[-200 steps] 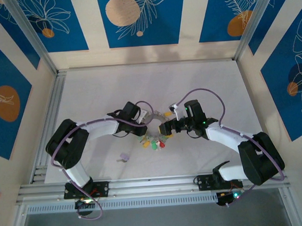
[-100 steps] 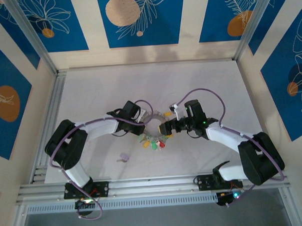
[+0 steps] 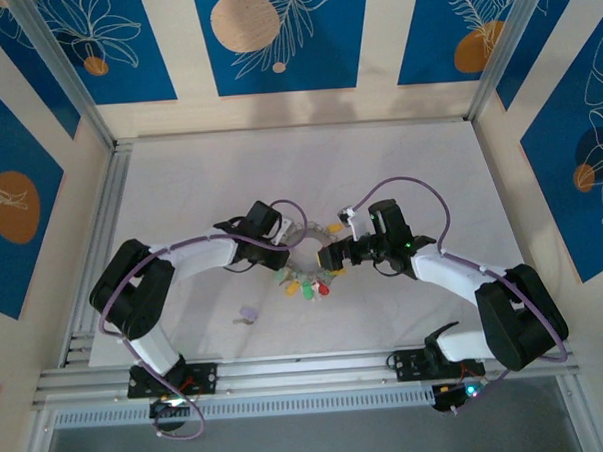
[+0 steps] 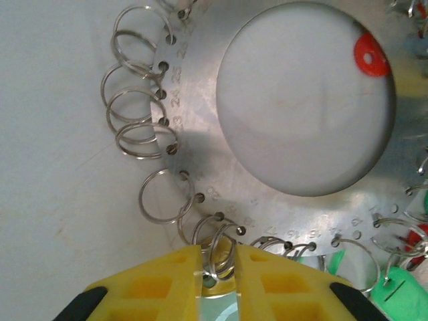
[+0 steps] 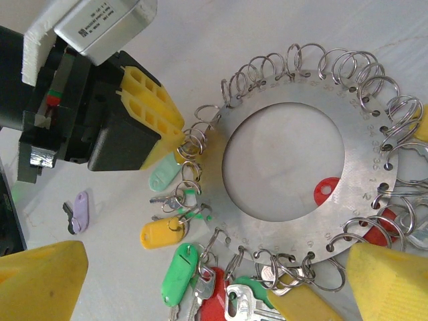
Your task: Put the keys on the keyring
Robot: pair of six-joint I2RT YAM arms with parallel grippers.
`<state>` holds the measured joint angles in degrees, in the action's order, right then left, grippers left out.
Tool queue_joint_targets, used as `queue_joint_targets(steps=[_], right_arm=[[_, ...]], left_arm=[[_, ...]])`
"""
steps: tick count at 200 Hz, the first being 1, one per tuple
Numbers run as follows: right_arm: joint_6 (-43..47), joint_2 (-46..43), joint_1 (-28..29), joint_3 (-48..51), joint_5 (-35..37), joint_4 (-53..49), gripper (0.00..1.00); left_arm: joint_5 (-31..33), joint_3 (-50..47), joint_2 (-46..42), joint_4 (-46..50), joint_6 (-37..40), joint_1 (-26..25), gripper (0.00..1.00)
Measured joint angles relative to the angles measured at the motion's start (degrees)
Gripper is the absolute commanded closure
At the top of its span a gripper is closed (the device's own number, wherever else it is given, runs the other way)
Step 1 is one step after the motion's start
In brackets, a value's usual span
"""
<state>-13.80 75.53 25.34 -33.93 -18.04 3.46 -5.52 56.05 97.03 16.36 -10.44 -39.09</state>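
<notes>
On the table (image 3: 179, 181), at its middle, between the two arms.

Item: keyring (image 5: 368, 160), a flat grey metal disc with a wide open centre, lying flat. Numbered holes round its rim carry wire loops (image 4: 137, 47).

Fittings: keys (image 5: 177, 271) with green, red and yellow heads, hung on the loops from roughly 4 to 9 o'clock in the right wrist view. The loops from 10 to 2 o'clock are bare.

Left gripper (image 4: 219, 257): yellow fingers slightly apart around the loops at the disc's 9 o'clock rim. Judged about to close on a loop, not yet a hold.

Right gripper (image 5: 214, 281): fingers spread wide, carrying nothing, above the disc's 3 o'clock edge. Judged free to fetch.

Loose: lilac key (image 3: 248, 313), alone on the table at 7 o'clock from the disc, well apart. Judged not yet threaded.
</notes>
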Motion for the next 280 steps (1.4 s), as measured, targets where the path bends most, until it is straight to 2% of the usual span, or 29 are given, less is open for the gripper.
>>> queue_joint_targets(steps=[212,259,280], right_arm=[[0.0,-1.5,-1.2,1.0,0.0,0.0,0.01],[0.0,-1.8,-1.4,1.1,0.0,0.0,0.01],[0.0,-2.4,-1.6,1.1,0.0,0.0,0.01]], left_arm=[[1.0,2.8,3.6,1.7,0.1,-1.4,0.78],[0.9,3.5,4.4,1.7,0.4,-1.6,0.84],[0.9,3.5,4.5,1.7,0.6,-1.6,0.91]])
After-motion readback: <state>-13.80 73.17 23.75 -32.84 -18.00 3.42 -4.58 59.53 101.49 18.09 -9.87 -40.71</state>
